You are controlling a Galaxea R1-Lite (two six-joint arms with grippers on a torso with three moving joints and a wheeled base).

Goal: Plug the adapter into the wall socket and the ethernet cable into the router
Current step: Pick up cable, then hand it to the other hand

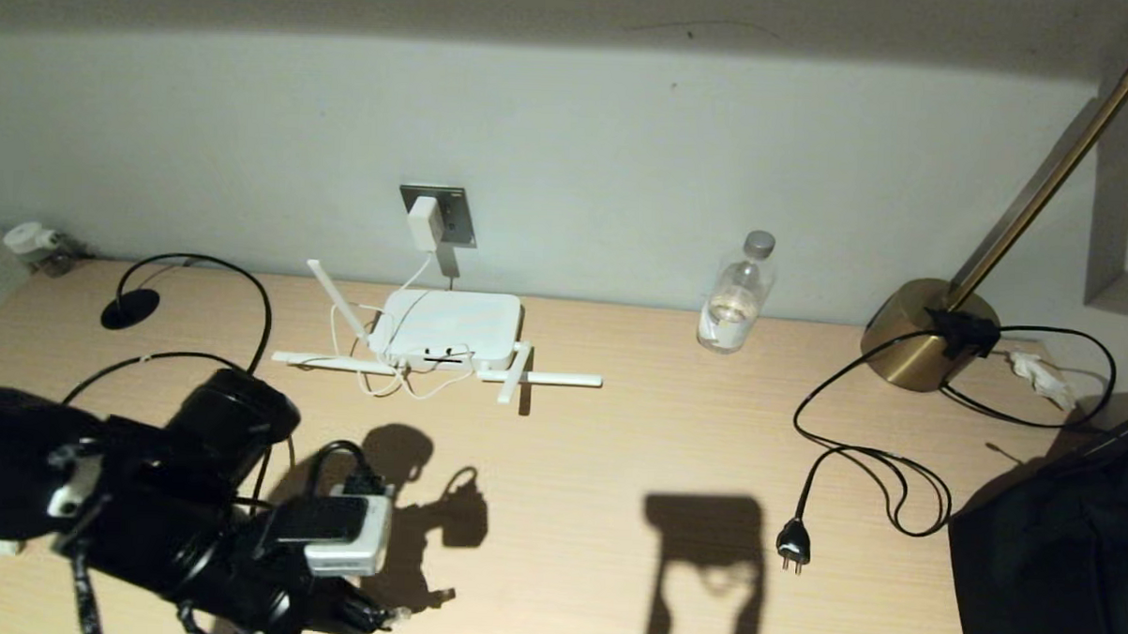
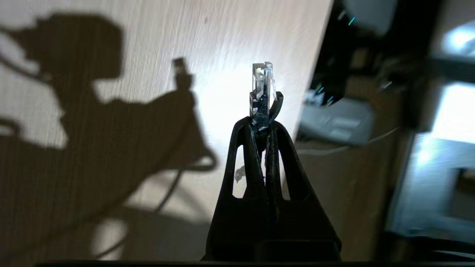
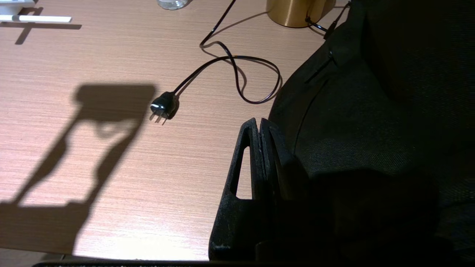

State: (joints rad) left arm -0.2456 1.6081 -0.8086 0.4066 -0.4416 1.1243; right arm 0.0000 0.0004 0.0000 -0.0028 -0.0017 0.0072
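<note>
Nearest the camera, the left tool (image 2: pixel 264 122) is clenched on the ethernet cable (image 2: pixel 262 89) just behind its clear clip connector, which juts past the fingertips, probably so the plug stays free to enter a port. It hangs over the near-left desk (image 1: pixel 615 469). Far off, the router (image 1: pixel 446 327) lies below the wall socket (image 1: pixel 450 214), where the adapter (image 1: pixel 424 223) already sits. The right tool (image 3: pixel 259 129) rests clenched and empty at the near right. No readable writing shows.

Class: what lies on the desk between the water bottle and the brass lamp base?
A black power cord: the head view shows it on the desk between the water bottle and the lamp base.
</note>
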